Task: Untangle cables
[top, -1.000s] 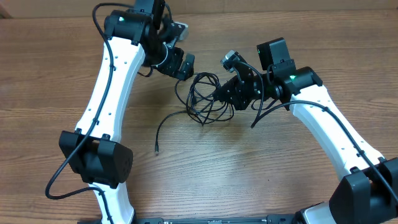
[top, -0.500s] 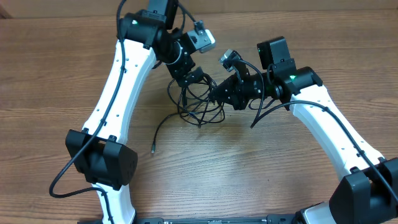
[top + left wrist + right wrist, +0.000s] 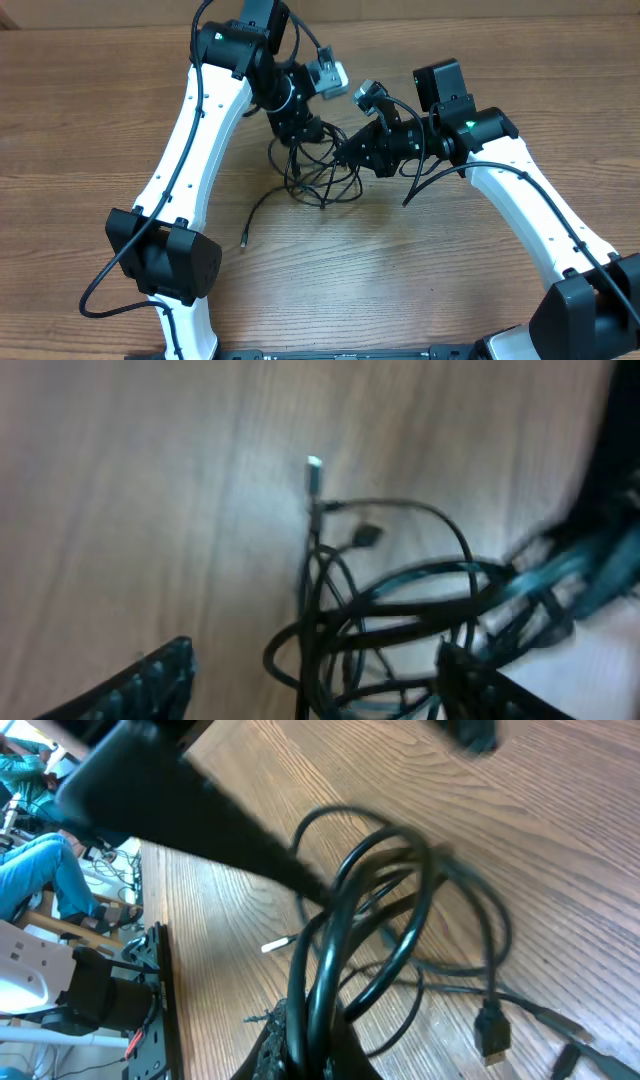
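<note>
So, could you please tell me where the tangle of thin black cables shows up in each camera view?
Overhead: the tangle of thin black cables sits at upper centre.
Left wrist: the tangle fills the lower centre and right.
Right wrist: the tangle loops up from the bottom edge through the centre.
Shared landmark: the brown wooden table beneath it in all three.
</note>
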You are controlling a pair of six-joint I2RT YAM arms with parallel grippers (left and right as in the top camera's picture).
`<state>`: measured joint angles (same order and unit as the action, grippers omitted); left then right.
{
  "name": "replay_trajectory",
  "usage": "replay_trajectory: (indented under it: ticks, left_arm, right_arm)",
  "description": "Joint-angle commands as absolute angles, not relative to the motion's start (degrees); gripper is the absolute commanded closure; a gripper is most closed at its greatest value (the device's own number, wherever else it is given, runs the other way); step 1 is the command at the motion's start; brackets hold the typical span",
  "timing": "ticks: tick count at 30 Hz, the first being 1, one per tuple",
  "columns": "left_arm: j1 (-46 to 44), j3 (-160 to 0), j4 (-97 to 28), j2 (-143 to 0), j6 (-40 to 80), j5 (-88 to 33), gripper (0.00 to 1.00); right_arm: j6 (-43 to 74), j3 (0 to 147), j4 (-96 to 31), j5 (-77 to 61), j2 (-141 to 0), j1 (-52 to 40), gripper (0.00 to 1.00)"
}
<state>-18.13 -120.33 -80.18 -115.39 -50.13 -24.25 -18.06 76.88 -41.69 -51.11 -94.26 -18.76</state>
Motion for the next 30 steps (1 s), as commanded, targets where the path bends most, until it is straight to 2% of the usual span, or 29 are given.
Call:
replay_trajectory:
  ticks: [1, 11, 18, 23, 30]
  left_arm:
    - [-17.9, -120.1, -83.9, -114.1, -57.2, -24.9, 0.28]
    - [-17.6, -120.1, -86.9, -114.1, -57.3, -23.9, 0.19]
    - [-17.6, -120.1, -89.6, -114.1, -57.3, -24.3, 0.23]
    - [-17.6, -120.1, -90.0, -114.1, -58.4, -26.2, 0.34]
    - [-17.6, -120.1, -90.0, -114.1, -60.3, -29.6, 0.65]
  right_arm:
    - [-18.5, 77.3, -41.2, -52.8, -93.6, -18.6, 0.96]
    - [-18.5, 77.3, -40.8, -52.8, -93.6, -18.6, 0.96]
    - [-18.4, 77.3, -37.8, -52.9, -93.6, -18.6, 0.96]
    - [-18.4, 77.3, -34.5, -56.5, -93.6, -18.6, 0.96]
    - [-18.4, 77.3, -33.0, -57.3, -93.6, -18.6, 0.96]
